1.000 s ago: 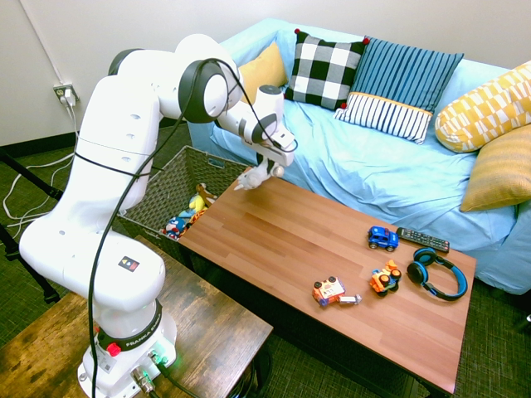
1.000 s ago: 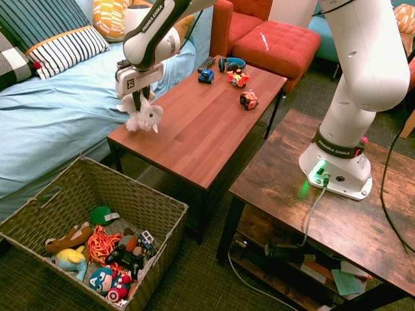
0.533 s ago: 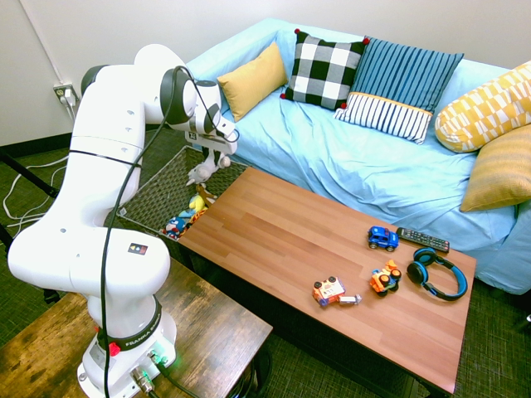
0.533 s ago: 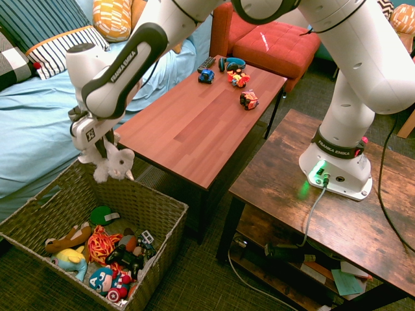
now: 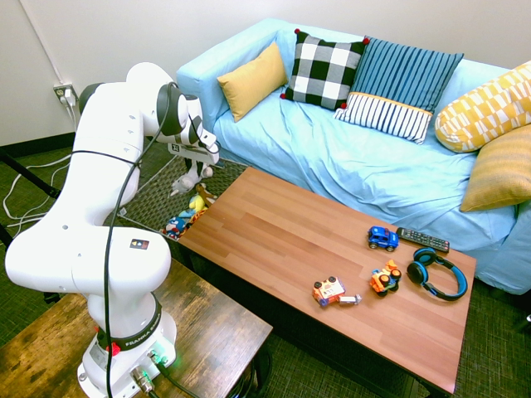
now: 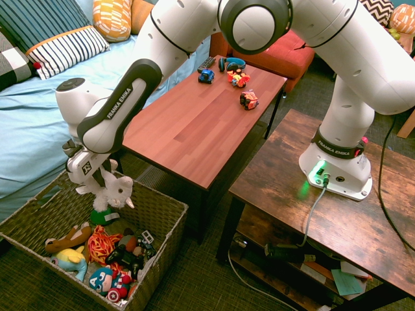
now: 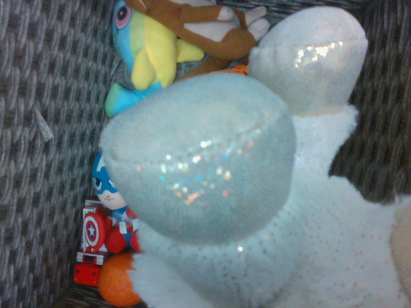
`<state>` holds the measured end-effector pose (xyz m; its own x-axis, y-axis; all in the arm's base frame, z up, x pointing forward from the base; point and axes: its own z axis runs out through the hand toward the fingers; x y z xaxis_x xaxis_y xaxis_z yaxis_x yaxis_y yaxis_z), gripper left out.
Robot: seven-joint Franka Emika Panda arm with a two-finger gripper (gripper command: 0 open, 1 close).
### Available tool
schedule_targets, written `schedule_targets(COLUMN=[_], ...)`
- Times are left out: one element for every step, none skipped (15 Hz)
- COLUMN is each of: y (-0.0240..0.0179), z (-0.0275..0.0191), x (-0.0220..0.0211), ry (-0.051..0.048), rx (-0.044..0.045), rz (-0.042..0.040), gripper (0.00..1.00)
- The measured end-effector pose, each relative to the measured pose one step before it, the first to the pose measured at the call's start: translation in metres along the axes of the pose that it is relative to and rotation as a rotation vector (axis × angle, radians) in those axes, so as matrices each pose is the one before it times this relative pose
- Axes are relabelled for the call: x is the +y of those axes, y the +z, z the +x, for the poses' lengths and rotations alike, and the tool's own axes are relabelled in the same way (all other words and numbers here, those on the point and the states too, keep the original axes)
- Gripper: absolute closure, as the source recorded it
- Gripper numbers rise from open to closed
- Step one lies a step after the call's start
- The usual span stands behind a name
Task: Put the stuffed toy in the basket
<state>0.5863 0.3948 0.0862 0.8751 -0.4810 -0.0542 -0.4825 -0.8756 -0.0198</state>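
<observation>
First exterior view: gripper [image 5: 189, 173], carried off the wooden coffee table [image 5: 274, 240] over the last second, now over the basket [image 5: 153, 199] beside the blue sofa [image 5: 348, 157]; white stuffed toy [image 5: 184, 180] dangling beneath. Small toy cars [image 5: 383, 239] and headphones [image 5: 437, 274] left at the table's far end.

Second exterior view: fingers closed on the stuffed toy [image 6: 111, 192], lower than half a second ago, hanging inside the woven basket's [image 6: 155, 256] opening above other toys. Release likely all that remains.

Wrist view: stuffed toy [image 7: 270, 212] filling the frame; Captain America figure [image 7: 103, 212] and yellow-blue plush [image 7: 148, 54] below on the basket floor [image 7: 38, 128].
</observation>
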Motion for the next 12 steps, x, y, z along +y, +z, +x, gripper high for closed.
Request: schedule_targets(y=[-0.00235,-0.00119,0.00039,0.00112,0.00100,0.00015,-0.00032,-0.00005,-0.00002,-0.00001,-0.00002,-0.00008], z=[0.00184,0.00103,0.00021,-0.00017,-0.00009,0.00006,0.00011,0.00003,0.00000,0.00006,0.00025,0.00106], x=[-0.00109,-0.00052,0.00023,0.00034,0.00034,0.00004,-0.00023,-0.00004,-0.00001,0.00002,0.00012,0.00054], ry=[0.00292,0.00212,0.00068,0.00005,0.00013,0.00009,-0.00003,0.00000,0.00017,0.00037,0.00074,0.00205], rx=[0.00071,0.00062,-0.00027,-0.00078,-0.00065,-0.00001,0.00035,0.00006,-0.00013,-0.00022,-0.00021,-0.00027], rz=[0.00193,0.00133,-0.00049,-0.00138,-0.00124,-0.00011,0.00065,0.00012,0.00011,0.00014,0.00016,0.00026], gripper=[0.00,0.00,0.00,0.00,0.00,0.00,0.00,0.00,0.00,0.00,0.00,0.00])
